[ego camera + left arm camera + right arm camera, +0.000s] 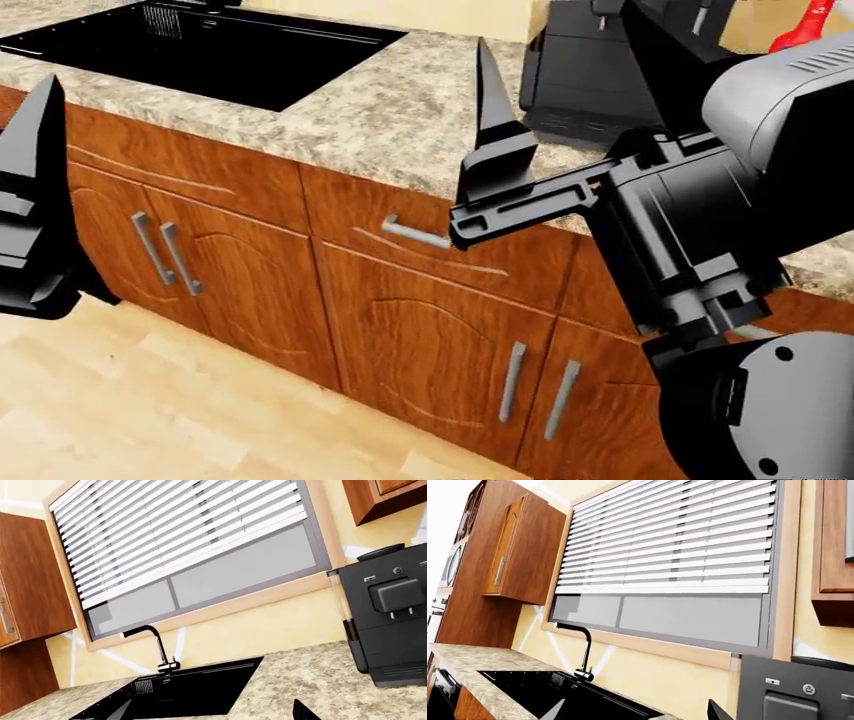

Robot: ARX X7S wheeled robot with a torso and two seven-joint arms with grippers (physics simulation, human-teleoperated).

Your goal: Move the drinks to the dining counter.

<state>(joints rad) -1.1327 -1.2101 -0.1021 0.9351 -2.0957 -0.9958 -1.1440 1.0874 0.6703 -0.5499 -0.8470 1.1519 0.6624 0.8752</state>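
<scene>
None of the drinks can be made out in any view, and the dining counter is out of view. A red shape (pixel 806 27) pokes out behind the right arm at the back; I cannot tell what it is. My left gripper (pixel 213 706) is open, with nothing between its fingertips, and faces the sink. My right gripper (pixel 636 706) is open and empty too. From the head, one right finger (pixel 487 110) stands upright before the worktop, and a left finger (pixel 38 140) shows at the frame's edge.
A brown speckled granite worktop (pixel 400 110) holds a black sink (pixel 200 50) with a black tap (pixel 157 647) and a black coffee machine (pixel 390 625). Orange handled cabinets (pixel 414 330) stand below it, over a pale wood floor (pixel 160 410). Wall cabinets (pixel 527 555) flank the blinds (pixel 187 535).
</scene>
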